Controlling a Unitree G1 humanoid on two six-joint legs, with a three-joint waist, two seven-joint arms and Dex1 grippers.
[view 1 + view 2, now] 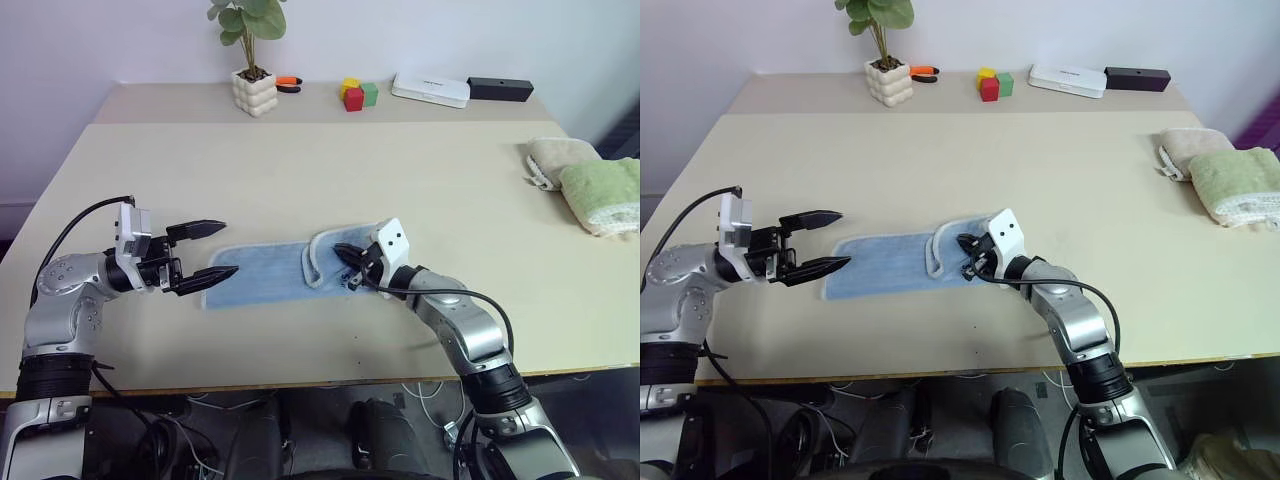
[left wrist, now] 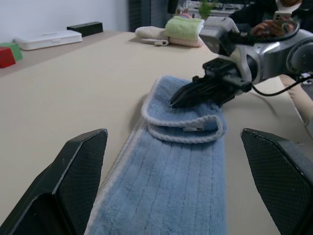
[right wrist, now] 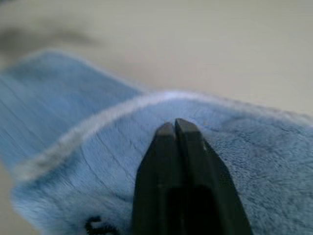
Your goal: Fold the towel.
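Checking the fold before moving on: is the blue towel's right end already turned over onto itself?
Yes, the towel's right end lies doubled back, its hem curling over.

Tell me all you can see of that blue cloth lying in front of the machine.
The towel is light blue, soft ribbed terry with a whitish hem. It lies flat on the beige table as a long strip, and its end on the robot's right is flipped back over itself in a small fold. A small dark stitched mark sits near that end. The right pincer, fingers shut together, rests on the folded part. The left pincer hangs open at the other end, apart from the cloth.
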